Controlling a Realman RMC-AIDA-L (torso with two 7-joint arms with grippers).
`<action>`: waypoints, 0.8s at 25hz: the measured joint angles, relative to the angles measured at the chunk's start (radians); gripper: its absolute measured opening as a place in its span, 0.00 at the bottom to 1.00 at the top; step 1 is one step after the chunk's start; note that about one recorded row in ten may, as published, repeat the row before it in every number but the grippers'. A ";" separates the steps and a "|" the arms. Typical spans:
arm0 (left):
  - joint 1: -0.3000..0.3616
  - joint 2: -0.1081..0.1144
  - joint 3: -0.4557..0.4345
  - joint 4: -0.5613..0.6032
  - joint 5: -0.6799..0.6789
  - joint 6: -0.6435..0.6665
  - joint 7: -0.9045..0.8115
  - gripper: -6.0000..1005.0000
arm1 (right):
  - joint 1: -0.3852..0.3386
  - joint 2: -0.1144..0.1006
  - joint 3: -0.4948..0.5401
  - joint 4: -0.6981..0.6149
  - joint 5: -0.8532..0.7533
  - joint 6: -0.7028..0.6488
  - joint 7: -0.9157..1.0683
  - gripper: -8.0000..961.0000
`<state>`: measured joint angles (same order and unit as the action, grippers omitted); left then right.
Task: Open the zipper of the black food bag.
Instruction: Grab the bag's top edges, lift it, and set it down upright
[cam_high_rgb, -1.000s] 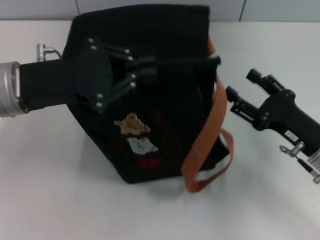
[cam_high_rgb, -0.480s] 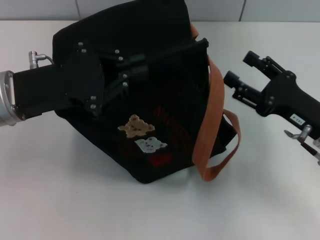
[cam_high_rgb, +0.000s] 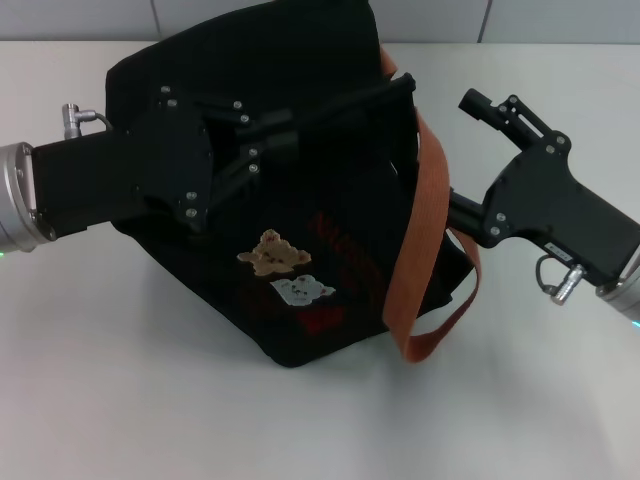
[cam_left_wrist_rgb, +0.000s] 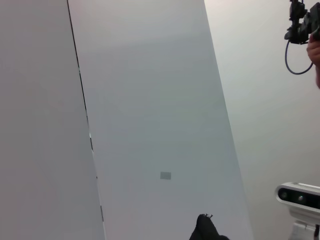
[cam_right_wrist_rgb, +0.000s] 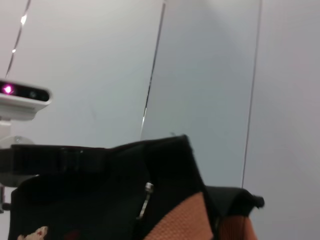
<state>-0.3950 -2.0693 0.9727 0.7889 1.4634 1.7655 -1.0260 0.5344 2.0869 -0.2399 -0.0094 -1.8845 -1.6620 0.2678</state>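
Zipper pull, the little silver tab, only shows clearly in my right wrist view, hanging at the top edge of the black food bag. That bag sits tilted mid-table, bear patches facing near. My left gripper reaches across its top, fingers narrowed on the fabric. My right gripper sits spread wide beside the orange strap, holding nothing.

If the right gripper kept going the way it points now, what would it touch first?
Most likely the orange strap hanging down the right side of the black bag; the right gripper points toward it from the right, though depth is uncertain.
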 joint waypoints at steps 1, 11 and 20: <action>-0.001 0.000 0.000 -0.004 0.000 -0.001 0.000 0.10 | 0.002 0.001 0.002 0.008 0.001 0.000 -0.027 0.86; -0.013 -0.001 0.001 -0.036 0.002 -0.010 0.000 0.10 | 0.030 0.002 0.048 0.027 0.005 -0.001 -0.102 0.86; -0.004 0.001 -0.015 -0.045 0.001 -0.014 0.000 0.10 | 0.010 0.001 0.068 0.029 0.014 -0.001 -0.140 0.85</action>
<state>-0.3993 -2.0688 0.9576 0.7441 1.4642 1.7514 -1.0262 0.5447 2.0879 -0.1723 0.0193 -1.8704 -1.6631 0.1275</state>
